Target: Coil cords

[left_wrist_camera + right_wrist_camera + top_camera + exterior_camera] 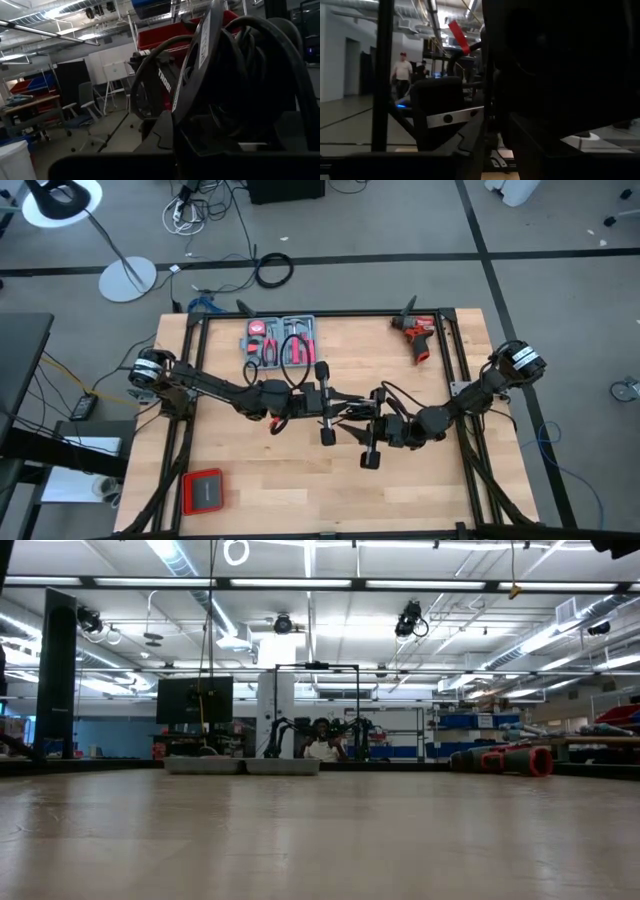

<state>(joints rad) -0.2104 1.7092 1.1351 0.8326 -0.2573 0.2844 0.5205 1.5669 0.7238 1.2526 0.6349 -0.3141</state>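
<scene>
**Holding a bunched cord over the middle of the table**

Starting at the far left, a floor lamp (62, 200) stands off the table's back corner. A flat red and grey box (203, 491) lies near the front left corner of the wooden table (270, 500).

The left arm reaches in from the left edge towards the centre. Behind it, at the back edge, an open grey tool case (282, 340) shows red-handled tools.

The left gripper (325, 415) sits at the middle of the table with its fingers closed together. The cord (260, 65) is a thin black cable gathered into several loops. In the left wrist view these loops rise from right at that gripper and fill most of the picture. One strand carries a white label (202, 40). From above, the cord shows only as dark strands around the two grippers, so its exact lie there cannot be made out.

The right gripper (370, 442) is just beside the left one, slightly nearer the front edge. It is partly open, though its wrist view is mostly dark.

Further right, a red drill (418, 336) lies at the back of the table, well apart from the grippers. The right arm comes in from the right edge. Beyond the table, the right wrist view shows a person (401, 72) in a white shirt standing in the room.
</scene>
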